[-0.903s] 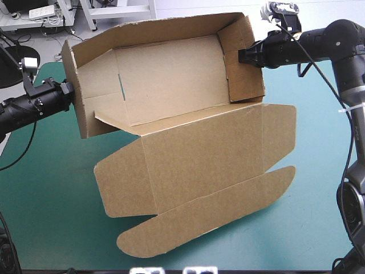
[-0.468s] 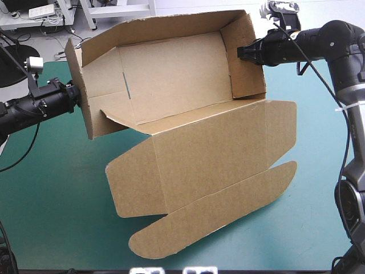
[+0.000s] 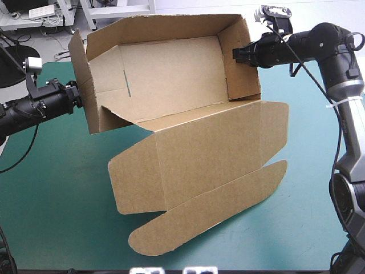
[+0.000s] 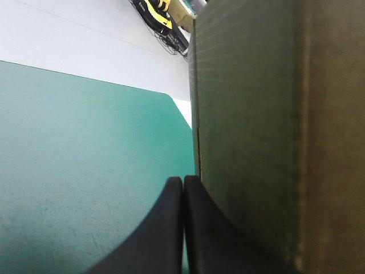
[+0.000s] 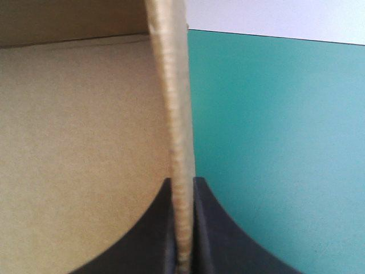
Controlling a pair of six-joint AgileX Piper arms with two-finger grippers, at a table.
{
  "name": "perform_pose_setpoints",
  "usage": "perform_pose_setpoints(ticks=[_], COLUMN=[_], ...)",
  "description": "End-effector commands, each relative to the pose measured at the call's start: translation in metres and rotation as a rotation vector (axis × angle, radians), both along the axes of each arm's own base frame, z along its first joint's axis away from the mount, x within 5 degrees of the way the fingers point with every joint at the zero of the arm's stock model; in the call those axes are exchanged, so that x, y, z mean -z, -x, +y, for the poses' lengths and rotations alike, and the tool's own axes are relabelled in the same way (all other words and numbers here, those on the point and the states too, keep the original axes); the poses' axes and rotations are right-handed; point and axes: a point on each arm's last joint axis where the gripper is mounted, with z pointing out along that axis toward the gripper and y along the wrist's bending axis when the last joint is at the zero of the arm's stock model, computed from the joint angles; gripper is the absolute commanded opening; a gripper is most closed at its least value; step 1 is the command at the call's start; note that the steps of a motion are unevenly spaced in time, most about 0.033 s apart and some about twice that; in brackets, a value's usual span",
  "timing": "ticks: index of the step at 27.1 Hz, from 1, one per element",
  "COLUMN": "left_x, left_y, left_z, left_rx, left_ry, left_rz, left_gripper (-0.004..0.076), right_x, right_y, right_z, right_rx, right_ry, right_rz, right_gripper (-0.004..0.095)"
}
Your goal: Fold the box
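as the scene is read from the left, the left gripper point(image 3: 78, 98) is found against the left end wall of the brown box point(image 3: 171, 71), above the teal-green table point(image 3: 51, 188). in the left wrist view its black fingers point(image 4: 165, 228) are seen all but closed into one arch, with the brown wall rising just beside and over one of them. the fingers are taken to be pressed against the board there, with no sheet shown between them.

the box is held as an open tray with its walls raised. it is tipped so that its hollow faces the high camera, and it sits over the far half of the table. the lid point(image 3: 211, 148) is spread from the tray's near edge toward the near side of the table. a side flap is seen at each end of the lid, and a long rounded flap point(image 3: 211, 211) along its near edge.

at the right, the right gripper point(image 3: 235, 55) is clamped on the right end wall. in the right wrist view the wall's edge is seen gripped between the two fingers point(image 5: 217, 228).
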Motion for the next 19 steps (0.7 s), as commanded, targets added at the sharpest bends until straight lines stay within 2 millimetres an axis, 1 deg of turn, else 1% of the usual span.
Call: perform_pose_setpoints(ticks=[1,12,19], left_x=[-0.0243,-0.0225,-0.0221], left_y=[0.0171,0.0162,0.0165], left_z=[-0.0100,-0.0109,-0.0111], left_rx=[0.094,0.087,0.091], left_ry=[0.066,0.046,0.042], left_rz=[-0.074,-0.068,-0.066], left_gripper=[-0.0010,-0.0010,-0.0010], right_x=[-0.0346,-0.0337,-0.0310], right_y=[0.0145,0.0107,0.0108], right_z=[-0.0011,-0.0033,-0.0054], right_rx=[0.035,0.056,0.060], right_ry=[-0.087,-0.076,-0.036], right_rz=[-0.132,-0.151,-0.141], right_gripper=[-0.0018,-0.0018,-0.0018])
